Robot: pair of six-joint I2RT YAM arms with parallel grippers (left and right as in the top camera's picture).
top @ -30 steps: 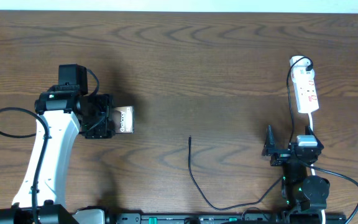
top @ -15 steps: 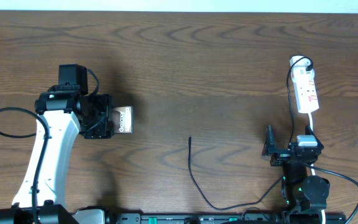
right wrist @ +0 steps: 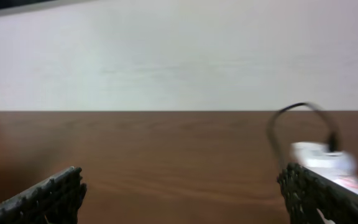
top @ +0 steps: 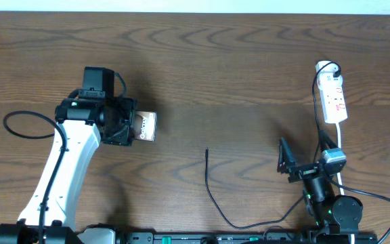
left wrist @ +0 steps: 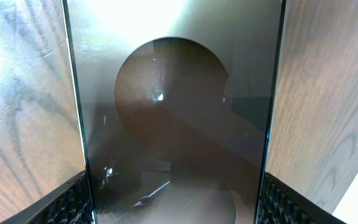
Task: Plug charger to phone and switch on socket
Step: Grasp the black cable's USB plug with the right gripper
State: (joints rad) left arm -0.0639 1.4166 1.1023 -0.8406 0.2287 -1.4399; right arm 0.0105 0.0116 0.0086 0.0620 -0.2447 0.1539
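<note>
Lurker: Charger point(top: 206, 169) is nearest the arm bases, right? Thin black line looping along the near edge of the desk point(top: 249, 68), slim tip pointing away, lying loose mid-desk. Which step are we on?

Tinkerer: Plugging in, early part, I'd say. Nothing touches the charger. The right pincer point(right wrist: 179, 199) sits near that loop, off to its right. It's spread wide with nothing in its grip, looking out over bare wood toward the far wall point(right wrist: 179, 56).

Lurker: And the phone point(top: 145, 127)?

Tinkerer: Further out on the left side, clamped in the left pincer point(left wrist: 179, 202). That wrist view is basically all glossy dark phone, gripped along both long edges. Can't tell which end has the port, tbh. It's well apart from the charger tip.

Lurker: And the socket point(top: 333, 95)?

Tinkerer: Farthest back, right side, white strip with red marks. A black cord's plugged into it, and I can't read the switch from here.

Lurker: So next?

Tinkerer: My guess is the right pincer needs to drop onto the charger just behind the tip, with a narrow, firm pinch so it doesn't swivel. Then the arms meet with the tip square to the port. Floppy cable, tiny slot, so alignment is the whole game. Switch comes last.
</note>
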